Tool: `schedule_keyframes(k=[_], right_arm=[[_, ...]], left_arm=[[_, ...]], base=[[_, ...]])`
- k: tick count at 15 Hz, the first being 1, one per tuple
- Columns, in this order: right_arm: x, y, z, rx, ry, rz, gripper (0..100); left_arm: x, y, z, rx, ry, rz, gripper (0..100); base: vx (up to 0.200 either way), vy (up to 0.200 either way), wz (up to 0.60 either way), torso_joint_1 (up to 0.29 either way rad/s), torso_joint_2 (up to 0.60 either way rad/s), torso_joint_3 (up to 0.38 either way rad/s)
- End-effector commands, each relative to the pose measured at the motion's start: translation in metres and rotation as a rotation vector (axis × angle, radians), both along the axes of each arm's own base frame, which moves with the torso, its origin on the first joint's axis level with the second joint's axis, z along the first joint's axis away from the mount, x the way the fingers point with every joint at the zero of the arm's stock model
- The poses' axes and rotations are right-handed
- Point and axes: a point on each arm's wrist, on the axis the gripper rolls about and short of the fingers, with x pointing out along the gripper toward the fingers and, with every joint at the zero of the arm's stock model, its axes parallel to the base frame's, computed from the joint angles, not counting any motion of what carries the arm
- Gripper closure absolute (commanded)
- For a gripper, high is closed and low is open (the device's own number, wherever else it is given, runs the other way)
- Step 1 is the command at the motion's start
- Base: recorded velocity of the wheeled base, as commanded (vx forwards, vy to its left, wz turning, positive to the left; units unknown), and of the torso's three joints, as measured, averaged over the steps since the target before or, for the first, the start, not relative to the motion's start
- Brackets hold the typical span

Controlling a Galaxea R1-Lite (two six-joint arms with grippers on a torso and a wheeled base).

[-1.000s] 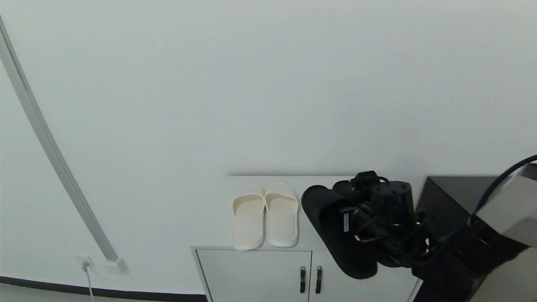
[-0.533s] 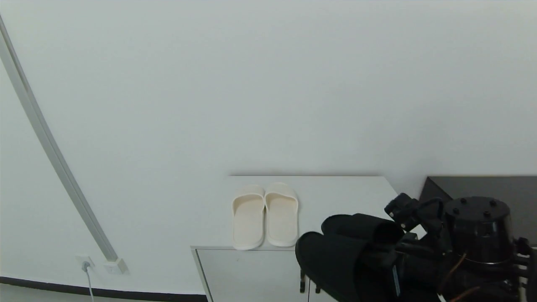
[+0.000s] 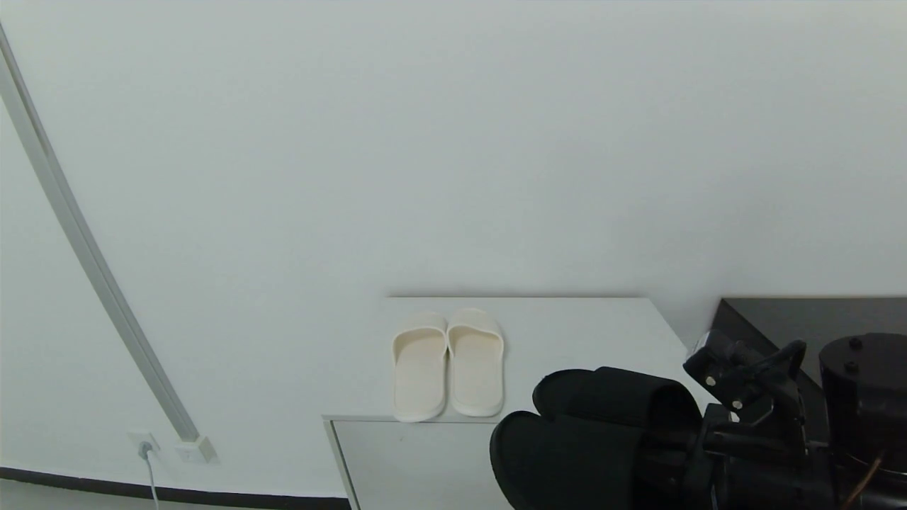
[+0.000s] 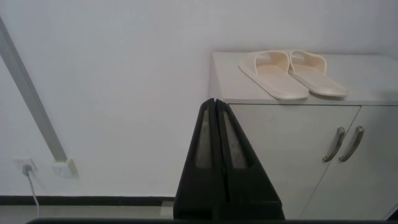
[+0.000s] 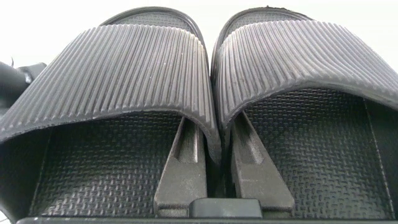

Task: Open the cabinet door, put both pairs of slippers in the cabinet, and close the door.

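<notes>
A pair of white slippers (image 3: 448, 365) lies side by side on top of the white cabinet (image 3: 567, 333); the left wrist view shows the white slippers (image 4: 292, 73) too, above the closed cabinet doors with two dark handles (image 4: 346, 143). My right gripper (image 5: 216, 163) is shut on the pair of black slippers (image 5: 211, 81), one finger inside each slipper, pinching their inner edges together. In the head view the black slippers (image 3: 588, 439) hang in the air in front of the cabinet's right part, off its top. My left gripper (image 4: 215, 124) is shut, empty, and held left of the cabinet.
A grey conduit (image 3: 78, 241) runs down the wall to a socket with a plugged cable (image 3: 145, 448) at the lower left. A dark cabinet (image 3: 815, 315) stands to the right of the white one.
My right arm has lifted the black slippers higher and drawn them forward and to the right, hiding the door handles in the head view. The white slippers stayed put.
</notes>
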Motion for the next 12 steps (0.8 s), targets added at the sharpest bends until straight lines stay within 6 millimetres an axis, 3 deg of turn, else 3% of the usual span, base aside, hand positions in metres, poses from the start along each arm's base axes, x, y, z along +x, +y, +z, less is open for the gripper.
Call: schedule_keyframes(k=[1,3,12], right_arm=[[0.0,0.0021,-0.0027,-0.008,0.008,0.008,100],[0.001,0.0028,-0.0048,-0.016,0.014,0.003,100],[-0.0032,-0.0006,-0.0067,-0.025,0.005,0.014,100]], left_arm=[[0.0001,0.0001,0.0001,0.0,0.001,0.0,100],[0.0,0.0,0.0005,0.0,-0.001,0.0,100],[0.0001,0.0,0.0001,0.002,0.001,0.0,100]], base=[[-0.2,0.0,0.0,0.002,0.0,0.002],[-0.2,0.0,0.0,0.015,0.01,0.005],[0.0,0.0,0.0,0.0,0.0,0.0]])
